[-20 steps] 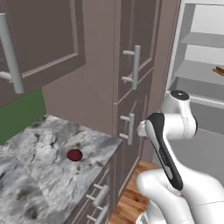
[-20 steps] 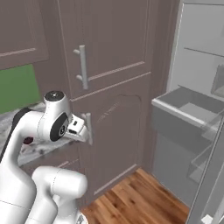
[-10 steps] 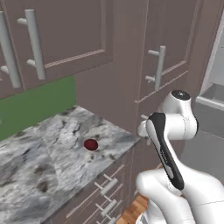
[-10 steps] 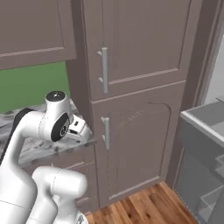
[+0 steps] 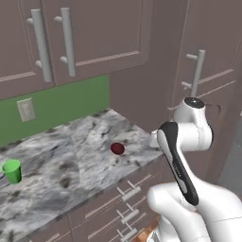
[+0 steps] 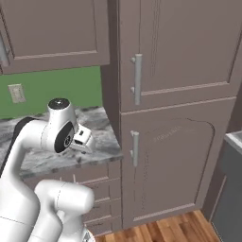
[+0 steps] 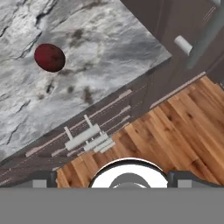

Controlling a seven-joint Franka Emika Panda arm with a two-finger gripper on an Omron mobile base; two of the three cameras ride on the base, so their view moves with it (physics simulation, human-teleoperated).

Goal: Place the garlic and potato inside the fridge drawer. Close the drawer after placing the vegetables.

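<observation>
Grey-veined marble counter [image 5: 71, 160] runs along a green backsplash [image 5: 61, 106] in the left base view, under brown wall cabinets with 2 upright bar handles [image 5: 40, 45]. On the marble the potato [image 5: 117, 149] lies alone, dark maroon, near the counter's right end and close to its front edge. Well apart from it, at the far left, a green cup [image 5: 12, 171] stands upright. A pale outlet plate [image 5: 26, 109] sits on the backsplash above the cup. Drawers with slim handles [image 5: 130, 194] line the front below the counter. A white arm rises at lower right, beside the counter's end.

Right base view: a tall brown cabinet [image 6: 175, 108] with 2 vertical handles stands just beside the counter's end; wood floor [image 6: 160, 231] shows below. The arm's wrist hangs over the marble by that corner.

Hand view: the potato [image 7: 49, 57] lies on the marble at upper left, apart from the counter edge. Drawer fronts and plank floor [image 7: 175, 131] fall away below. The gripper [image 7: 129, 183] shows only 2 grey blocks at the bottom; whether the claw is wide or narrow I cannot tell.
</observation>
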